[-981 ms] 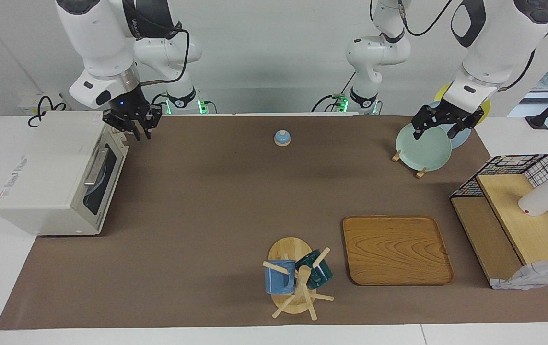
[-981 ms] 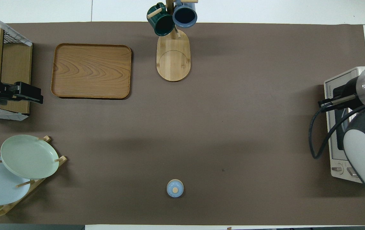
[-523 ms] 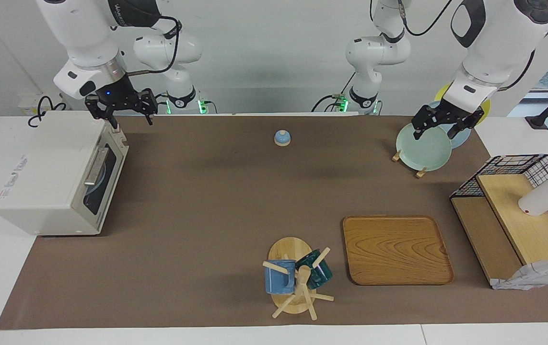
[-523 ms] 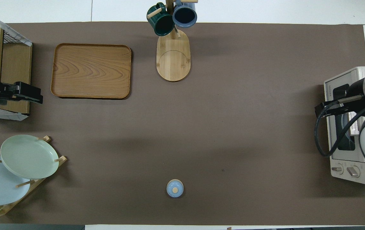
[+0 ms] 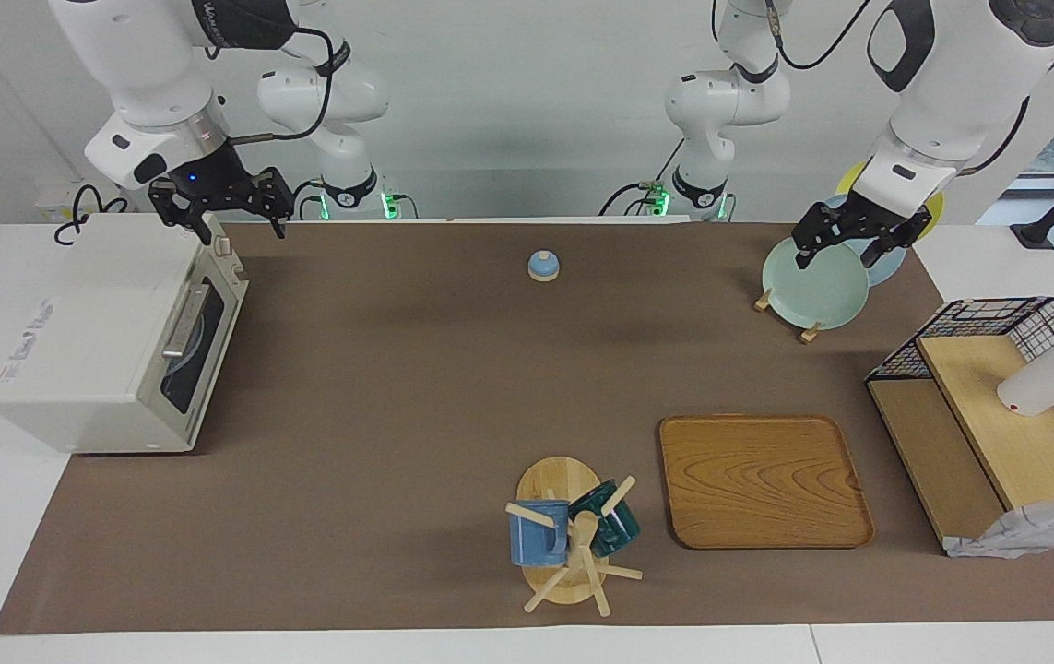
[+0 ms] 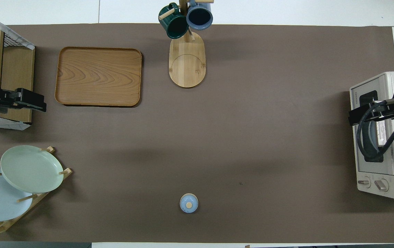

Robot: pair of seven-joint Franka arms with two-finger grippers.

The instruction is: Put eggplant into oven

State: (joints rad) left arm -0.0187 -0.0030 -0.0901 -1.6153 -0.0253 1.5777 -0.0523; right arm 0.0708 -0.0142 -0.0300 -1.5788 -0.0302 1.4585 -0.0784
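Observation:
The off-white oven stands at the right arm's end of the table, its dark glass door shut and its silver handle facing the mat; its control knobs show on the oven in the overhead view. The eggplant is out of view. My right gripper hangs open and empty near the middle of the oven's door edge. Near the plate rack my left gripper waits, open with nothing in it.
A rack of plates stands toward the left arm's end. A small blue lidded pot sits near the robots. A wooden tray, a mug stand and a wire shelf rack lie farther out.
My right gripper has opened wide and lifted up from the top edge of the oven door, drifting over the oven's top. The left arm has not moved.

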